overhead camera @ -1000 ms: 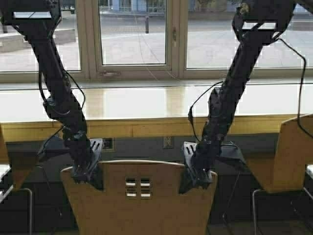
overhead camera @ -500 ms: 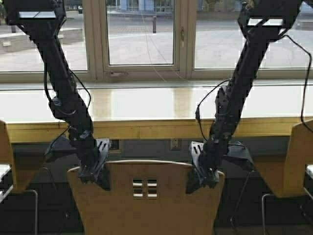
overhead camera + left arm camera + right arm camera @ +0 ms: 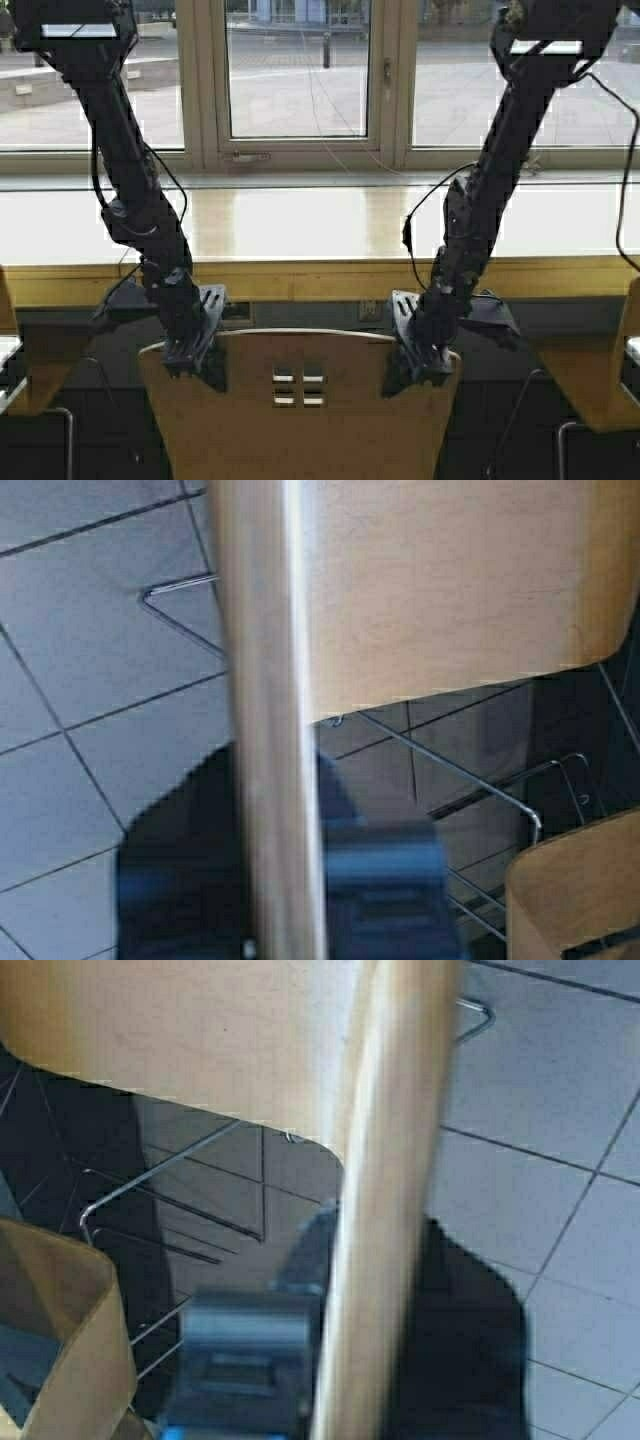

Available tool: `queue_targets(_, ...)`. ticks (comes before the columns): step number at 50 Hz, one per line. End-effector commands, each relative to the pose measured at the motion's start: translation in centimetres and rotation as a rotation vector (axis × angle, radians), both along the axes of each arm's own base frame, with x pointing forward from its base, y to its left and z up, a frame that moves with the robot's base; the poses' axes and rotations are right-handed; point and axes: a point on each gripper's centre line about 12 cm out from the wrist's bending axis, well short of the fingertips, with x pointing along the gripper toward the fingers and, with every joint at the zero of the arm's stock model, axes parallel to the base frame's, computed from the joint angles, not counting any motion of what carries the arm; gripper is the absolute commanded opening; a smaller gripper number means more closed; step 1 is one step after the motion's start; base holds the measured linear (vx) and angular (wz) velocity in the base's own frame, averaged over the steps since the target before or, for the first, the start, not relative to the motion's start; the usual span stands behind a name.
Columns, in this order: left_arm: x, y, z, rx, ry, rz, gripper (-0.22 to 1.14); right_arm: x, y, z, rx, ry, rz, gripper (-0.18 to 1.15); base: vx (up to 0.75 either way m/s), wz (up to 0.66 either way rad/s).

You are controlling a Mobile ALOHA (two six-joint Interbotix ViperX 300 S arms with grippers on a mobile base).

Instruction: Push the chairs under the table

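Both claws grip chair; wrists show seat.

I see a tan plywood chair, backrest upright with four square cutouts, facing the long pale-topped table; neighbouring chairs sit at either side.

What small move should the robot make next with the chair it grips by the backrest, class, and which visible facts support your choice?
Probably keep driving the base straight forward. The left gripper and right gripper each clamp a top corner of the chair backrest, so it is held evenly. The backrest seems to sit short of the table front edge, so the chair likely isn't fully tucked under.
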Motion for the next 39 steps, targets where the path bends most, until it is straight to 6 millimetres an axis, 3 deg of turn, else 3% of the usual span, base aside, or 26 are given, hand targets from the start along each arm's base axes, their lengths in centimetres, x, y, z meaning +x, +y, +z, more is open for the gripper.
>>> queue_targets(1, 1.33, -0.11, 1.06, -0.008, -0.039, -0.004, 0.05, 0.47, 0.46, 1.27, -0.025, -0.045, 0.083, 0.04, 0.22, 0.00)
queue_targets(18, 0.66, -0.08, 1.27, -0.016, -0.021, -0.009, 0.05, 0.55, 0.35, 0.88, -0.024, -0.044, 0.093, 0.04, 0.21, 0.03)
queue_targets(39, 1.39, -0.21, 1.22, -0.022, -0.036, 0.010, 0.05, 0.68, 0.35, 0.90, -0.031, -0.051, 0.116, 0.04, 0.20, 0.03)
